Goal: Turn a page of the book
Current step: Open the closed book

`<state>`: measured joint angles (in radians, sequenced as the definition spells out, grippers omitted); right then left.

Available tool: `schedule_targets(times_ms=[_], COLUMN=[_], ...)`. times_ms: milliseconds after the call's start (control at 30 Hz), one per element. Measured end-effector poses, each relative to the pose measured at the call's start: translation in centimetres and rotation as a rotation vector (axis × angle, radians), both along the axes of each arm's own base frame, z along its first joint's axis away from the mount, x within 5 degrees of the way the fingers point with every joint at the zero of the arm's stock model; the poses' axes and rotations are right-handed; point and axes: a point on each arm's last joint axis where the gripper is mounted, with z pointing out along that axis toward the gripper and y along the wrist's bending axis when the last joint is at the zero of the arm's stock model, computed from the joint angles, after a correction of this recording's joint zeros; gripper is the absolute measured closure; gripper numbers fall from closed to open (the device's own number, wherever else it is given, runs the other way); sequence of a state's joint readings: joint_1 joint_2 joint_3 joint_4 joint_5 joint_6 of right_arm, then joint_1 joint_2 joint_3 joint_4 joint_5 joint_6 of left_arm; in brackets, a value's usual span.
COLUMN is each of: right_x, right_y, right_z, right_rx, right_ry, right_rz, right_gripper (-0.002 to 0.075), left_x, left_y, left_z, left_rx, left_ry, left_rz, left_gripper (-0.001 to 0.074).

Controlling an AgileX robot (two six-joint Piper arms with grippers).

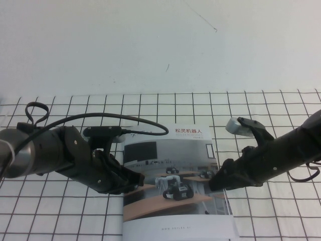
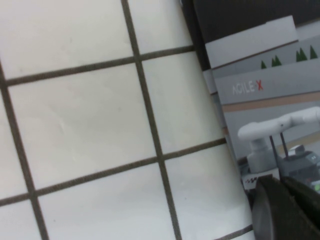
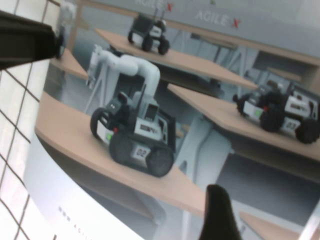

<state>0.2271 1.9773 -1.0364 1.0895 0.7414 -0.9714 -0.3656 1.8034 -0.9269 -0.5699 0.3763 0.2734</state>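
Observation:
The book (image 1: pixel 176 201) lies closed on the gridded table, spine to the left. The page, its cover leaf (image 1: pixel 173 150) with the robot-classroom photo and Chinese title, faces up. My left gripper (image 1: pixel 136 182) is shut and rests at the book's left edge. In the left wrist view its dark tips (image 2: pixel 290 210) sit over the cover (image 2: pixel 265 90). My right gripper (image 1: pixel 214 182) is low over the cover's right edge, about mid-height. The right wrist view shows the cover photo (image 3: pixel 190 100) close up, with the left gripper (image 3: pixel 25 40) at the far side.
The table is a white cloth with a black grid (image 1: pixel 60 221). A plain white wall (image 1: pixel 150 45) rises behind it. A black cable (image 1: pixel 145 124) loops from the left arm over the table near the book's top left corner.

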Motion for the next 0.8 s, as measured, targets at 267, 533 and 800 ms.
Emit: schedule_targets(times_ms=[267,533,800], right_x=[0.09,0.13,0.2], right_y=[0.05,0.08,0.01], right_z=[0.05,-0.13,-0.79], right_rx=[0.007,0.011,0.036], right_ry=[-0.01,-0.004,0.024], right_rz=[-0.004,-0.009,-0.015], right_gripper=[0.0297,0.0297,0.0298], left_x=[0.0,0.0,0.02], left_y=[0.0,0.0,0.0], left_z=[0.0,-0.04,-0.04], left_rx=[0.0,0.0,0.001], left_ry=[0.0,0.001,0.0], left_rz=[0.0,0.0,0.001], left_gripper=[0.0738,0.0738,0.0738])
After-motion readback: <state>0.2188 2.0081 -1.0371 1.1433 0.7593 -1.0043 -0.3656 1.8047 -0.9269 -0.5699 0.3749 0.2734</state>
